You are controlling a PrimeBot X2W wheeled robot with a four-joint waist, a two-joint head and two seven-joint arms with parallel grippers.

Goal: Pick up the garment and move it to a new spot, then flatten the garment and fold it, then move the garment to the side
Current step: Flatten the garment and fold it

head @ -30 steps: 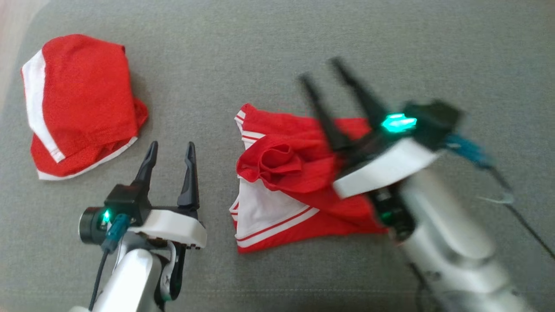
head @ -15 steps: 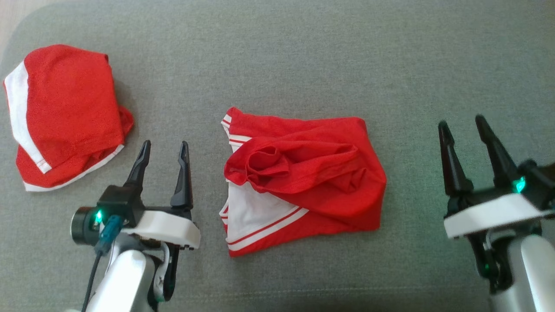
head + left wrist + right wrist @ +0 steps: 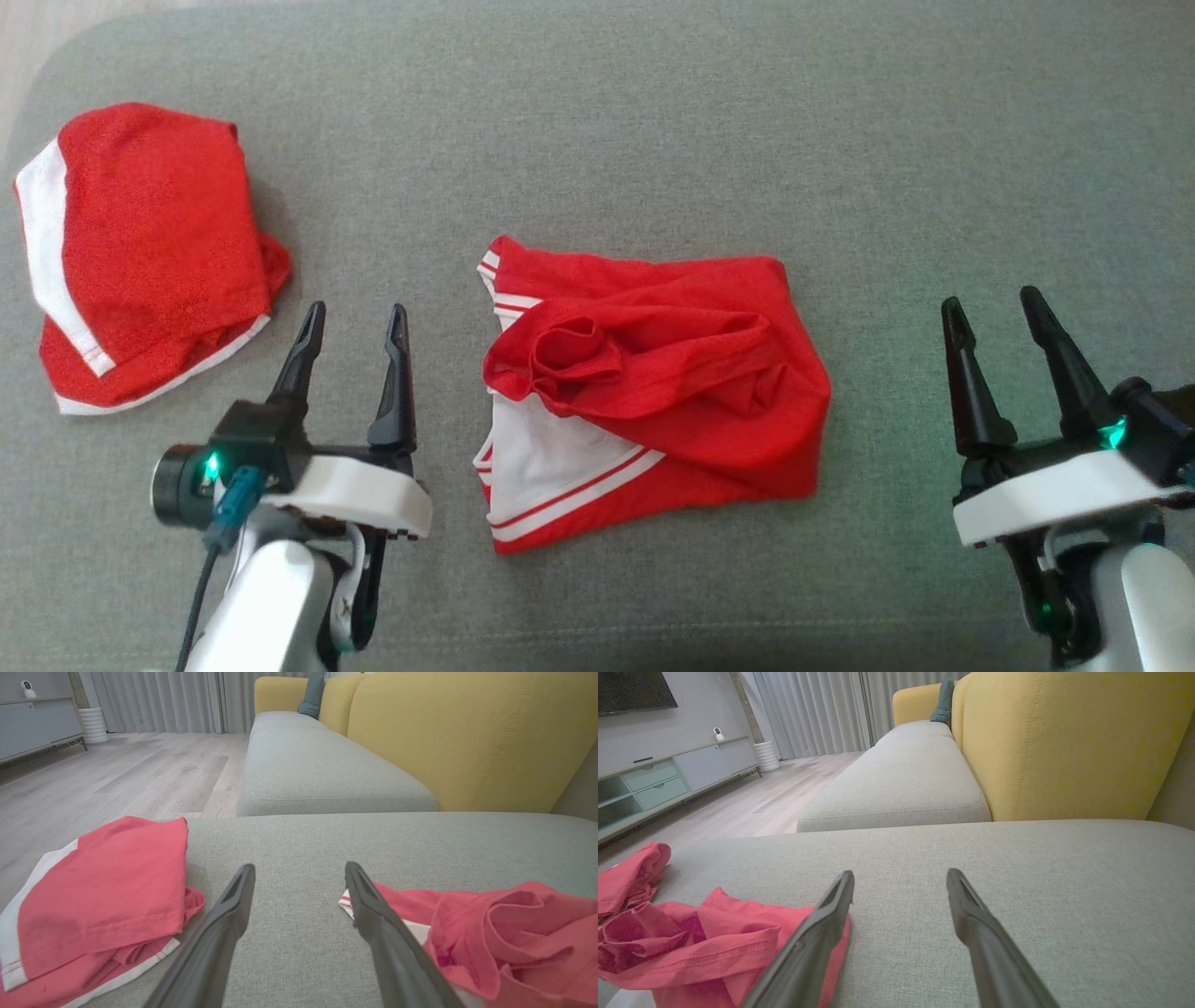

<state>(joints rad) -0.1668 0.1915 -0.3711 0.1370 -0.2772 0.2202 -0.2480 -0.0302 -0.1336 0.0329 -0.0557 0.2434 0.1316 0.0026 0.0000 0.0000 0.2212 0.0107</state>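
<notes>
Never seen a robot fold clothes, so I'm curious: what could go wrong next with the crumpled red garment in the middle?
The middle garment is bunched, with a rolled fold on top, so the right gripper may pinch just one layer and leave creases. The other red garment lies near the left gripper; that arm might snag it.

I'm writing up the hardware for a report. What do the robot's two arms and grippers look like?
Both match: the left gripper and right gripper each have two long, tapered black fingers on a black block above a white shell, with a glowing green light. The forearms are pale silver. A teal plug with a dark cable sits on the left one.
</notes>
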